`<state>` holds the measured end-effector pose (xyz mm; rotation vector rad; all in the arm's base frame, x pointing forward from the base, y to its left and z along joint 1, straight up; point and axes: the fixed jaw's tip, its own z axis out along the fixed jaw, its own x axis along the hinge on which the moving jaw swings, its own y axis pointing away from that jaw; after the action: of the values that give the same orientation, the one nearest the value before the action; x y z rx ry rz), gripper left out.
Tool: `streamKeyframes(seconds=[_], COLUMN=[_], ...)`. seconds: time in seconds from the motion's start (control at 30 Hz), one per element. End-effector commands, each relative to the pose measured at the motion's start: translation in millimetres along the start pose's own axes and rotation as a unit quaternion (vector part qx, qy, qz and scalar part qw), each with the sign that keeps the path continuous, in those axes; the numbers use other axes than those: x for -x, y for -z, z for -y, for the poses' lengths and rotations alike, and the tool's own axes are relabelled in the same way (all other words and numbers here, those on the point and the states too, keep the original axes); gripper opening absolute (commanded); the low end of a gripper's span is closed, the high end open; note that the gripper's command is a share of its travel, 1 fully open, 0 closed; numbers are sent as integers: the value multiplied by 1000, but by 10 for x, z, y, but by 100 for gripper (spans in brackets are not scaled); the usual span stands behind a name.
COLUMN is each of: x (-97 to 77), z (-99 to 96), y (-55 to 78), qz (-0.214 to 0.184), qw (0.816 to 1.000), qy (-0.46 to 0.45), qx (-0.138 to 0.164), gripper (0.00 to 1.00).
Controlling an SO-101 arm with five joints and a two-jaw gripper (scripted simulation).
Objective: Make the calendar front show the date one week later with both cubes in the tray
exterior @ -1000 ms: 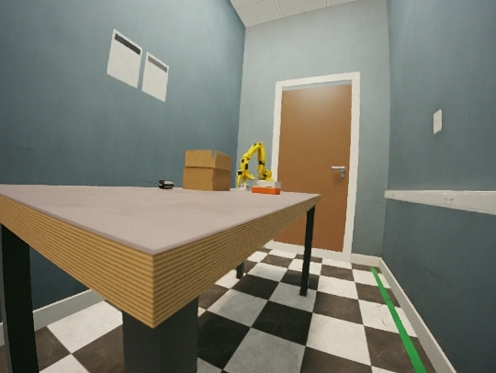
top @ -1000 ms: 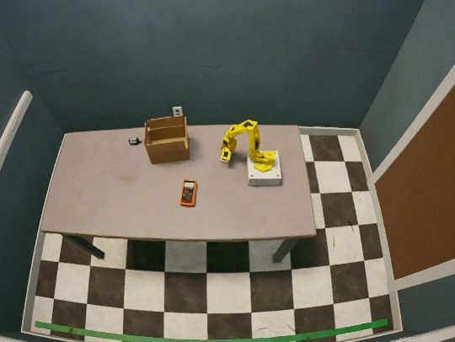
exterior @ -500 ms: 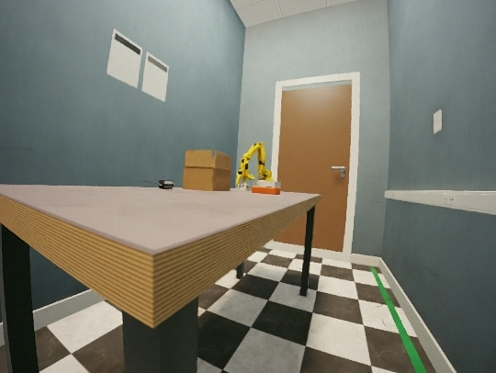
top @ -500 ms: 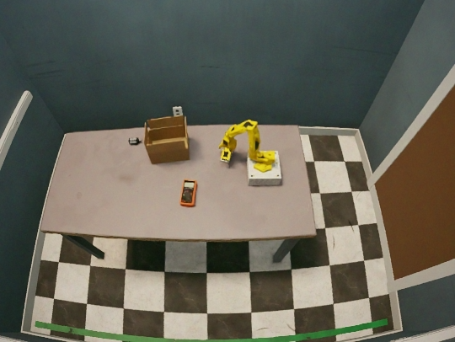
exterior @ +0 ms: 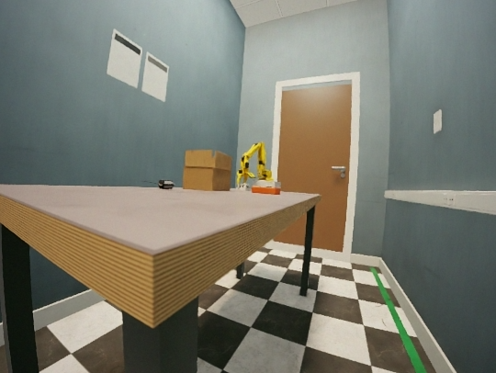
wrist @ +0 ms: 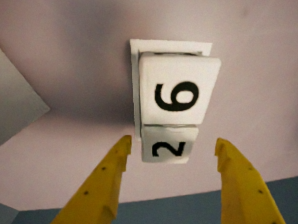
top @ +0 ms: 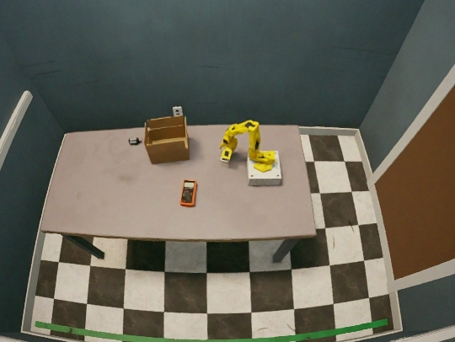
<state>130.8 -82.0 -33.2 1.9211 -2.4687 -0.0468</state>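
With my jaws spread and nothing between them, I look down on the cube marked 2 [wrist: 170,145] and the cube marked 6 or 9 [wrist: 177,90] in the white tray [wrist: 135,95], probably light, stiff and slick, best squeezed midway on opposite side faces.
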Motion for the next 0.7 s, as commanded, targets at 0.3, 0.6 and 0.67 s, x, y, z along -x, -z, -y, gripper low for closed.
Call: streamKeyframes(seconds=[0.3,0.6,0.67], x=[-8,-3,-3], z=[11,-5,-5], y=[398,474,474], qz=[-2,-2,-2], qw=[1000,1000,1000], qy=[3,3,3], qx=[-8,-8,-8], gripper=[36,36,36])
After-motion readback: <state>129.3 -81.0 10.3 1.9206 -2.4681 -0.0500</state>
